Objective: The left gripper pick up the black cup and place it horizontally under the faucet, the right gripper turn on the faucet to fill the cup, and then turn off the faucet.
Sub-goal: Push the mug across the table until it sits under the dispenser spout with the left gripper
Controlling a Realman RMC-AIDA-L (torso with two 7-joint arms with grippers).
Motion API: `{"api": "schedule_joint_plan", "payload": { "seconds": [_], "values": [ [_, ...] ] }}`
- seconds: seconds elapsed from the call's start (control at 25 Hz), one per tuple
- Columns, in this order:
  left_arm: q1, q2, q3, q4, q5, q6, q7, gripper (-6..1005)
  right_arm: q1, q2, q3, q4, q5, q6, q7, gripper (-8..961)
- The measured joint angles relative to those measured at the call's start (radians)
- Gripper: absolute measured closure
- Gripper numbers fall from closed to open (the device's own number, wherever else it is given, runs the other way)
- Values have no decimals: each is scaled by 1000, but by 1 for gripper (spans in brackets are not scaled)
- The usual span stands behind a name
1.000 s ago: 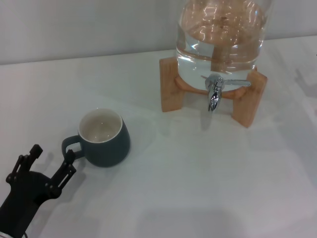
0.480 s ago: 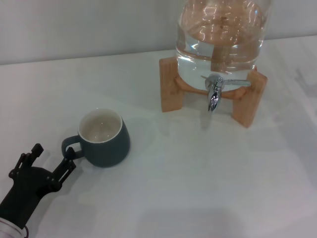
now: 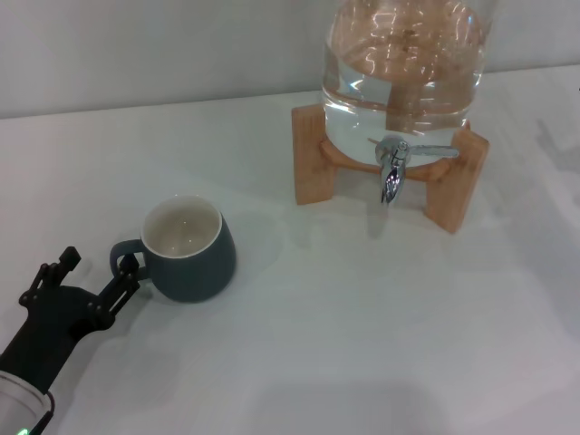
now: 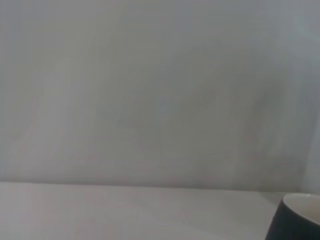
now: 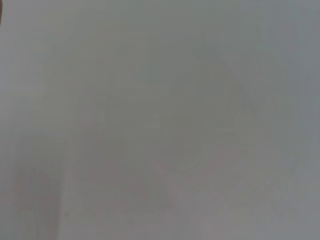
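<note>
Left hand [image 3: 93,278] at lower left of frame, fingers spread wide, holding nothing; 1 fingertip at black cup [image 3: 186,248] handle. Cup upright on white tabletop [image 3: 344,335], left of centre. Faucet [image 3: 395,169] upper right, lever horizontal. No readable writing.
</note>
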Motion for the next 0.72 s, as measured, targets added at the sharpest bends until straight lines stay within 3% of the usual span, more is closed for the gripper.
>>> {"api": "schedule_joint_plan", "payload": {
  "seconds": [0.4, 0.72],
  "values": [
    [-49, 0, 2, -1, -5, -95, 0, 136, -4, 0, 0, 3, 5, 3, 0, 126],
    [-45, -2, 1, 3, -1, -93, 0, 153, -6, 1, 0, 5, 5, 1, 3, 125]
  ]
}}
